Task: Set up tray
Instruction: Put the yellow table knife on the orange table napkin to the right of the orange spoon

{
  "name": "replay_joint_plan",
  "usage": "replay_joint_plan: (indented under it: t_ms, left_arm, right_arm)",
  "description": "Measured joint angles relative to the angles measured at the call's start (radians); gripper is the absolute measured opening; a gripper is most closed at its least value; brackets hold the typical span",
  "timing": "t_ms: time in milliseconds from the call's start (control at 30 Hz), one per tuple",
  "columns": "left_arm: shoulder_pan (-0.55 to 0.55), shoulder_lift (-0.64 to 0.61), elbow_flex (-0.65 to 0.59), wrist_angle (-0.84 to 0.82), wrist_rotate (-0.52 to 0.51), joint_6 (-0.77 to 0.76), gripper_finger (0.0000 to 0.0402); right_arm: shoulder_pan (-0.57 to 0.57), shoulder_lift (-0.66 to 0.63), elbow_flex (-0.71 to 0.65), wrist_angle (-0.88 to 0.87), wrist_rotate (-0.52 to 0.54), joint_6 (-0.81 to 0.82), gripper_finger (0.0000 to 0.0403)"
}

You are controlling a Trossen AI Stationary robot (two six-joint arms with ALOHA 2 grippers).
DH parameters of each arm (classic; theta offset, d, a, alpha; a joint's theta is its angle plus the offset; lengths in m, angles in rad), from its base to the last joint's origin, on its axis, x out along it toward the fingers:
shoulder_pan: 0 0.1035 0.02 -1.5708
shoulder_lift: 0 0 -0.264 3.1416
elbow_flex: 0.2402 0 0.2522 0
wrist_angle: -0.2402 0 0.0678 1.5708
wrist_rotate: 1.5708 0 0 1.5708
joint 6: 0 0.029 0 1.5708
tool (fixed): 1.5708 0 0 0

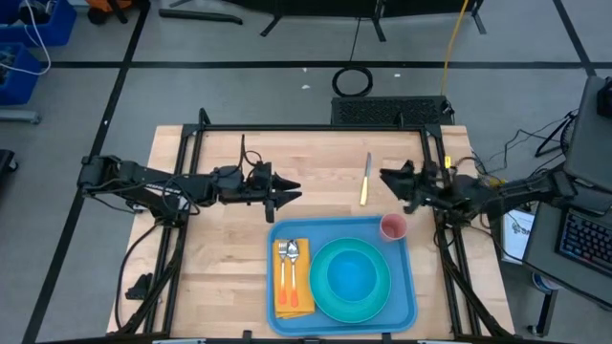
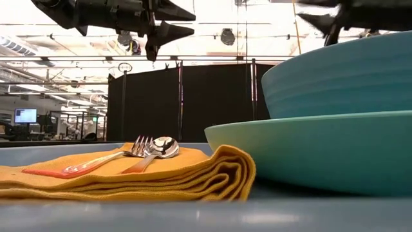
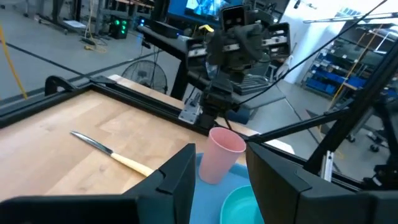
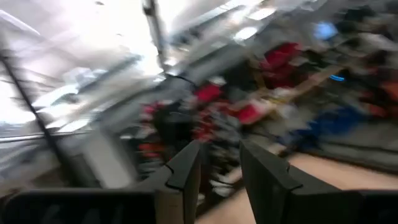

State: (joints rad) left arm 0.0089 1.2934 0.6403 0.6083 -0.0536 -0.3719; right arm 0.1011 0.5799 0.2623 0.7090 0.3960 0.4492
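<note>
Right wrist view [image 4: 217,93] motion-blurred throughout

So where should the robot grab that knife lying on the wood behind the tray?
Grip the knife across its pale yellow handle, the end nearer the tray, coming straight down. It lies flat on bare table, clear of everything, and the handle looks thicker than the thin blade. The right gripper is closest.

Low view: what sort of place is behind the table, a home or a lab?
Most likely a robotics lab or workshop. Black partition panels stand behind the table, a lit computer monitor sits at a workstation, and blue storage bins fill shelving in the left wrist view.
</note>
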Motion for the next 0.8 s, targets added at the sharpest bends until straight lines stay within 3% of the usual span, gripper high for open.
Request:
replay_joint_plan:
  t_ms: [100,167,333,567,700,800]
  left_arm:
    - [0.005,0.000,0.000,-0.004,0.000,0.005,0.0145]
    - [0.005,0.000,0.000,-0.005,0.000,0.016,0.0145]
    - [0.005,0.000,0.000,-0.015,0.001,0.028,0.0145]
    - [-0.005,0.000,0.000,-0.035,0.001,0.031,0.0145]
    - [-0.006,0.000,0.000,-0.036,0.001,0.030,0.0145]
    - [-0.007,0.000,0.000,-0.037,0.001,0.030,0.0145]
  right_arm:
    - [-0.037,0.126,0.051,-0.053,0.025,0.117,0.0103]
    - [-0.074,0.181,0.115,-0.179,0.014,0.202,0.0110]
    - [-0.192,0.307,0.397,-0.799,-0.096,0.313,0.0151]
    - [-0.344,0.518,0.718,-1.326,-0.251,0.378,0.0208]
    - [-0.441,0.632,0.780,-1.532,-0.391,0.388,0.0220]
    - [-0.494,0.722,0.778,-1.551,-0.478,0.372,0.0221]
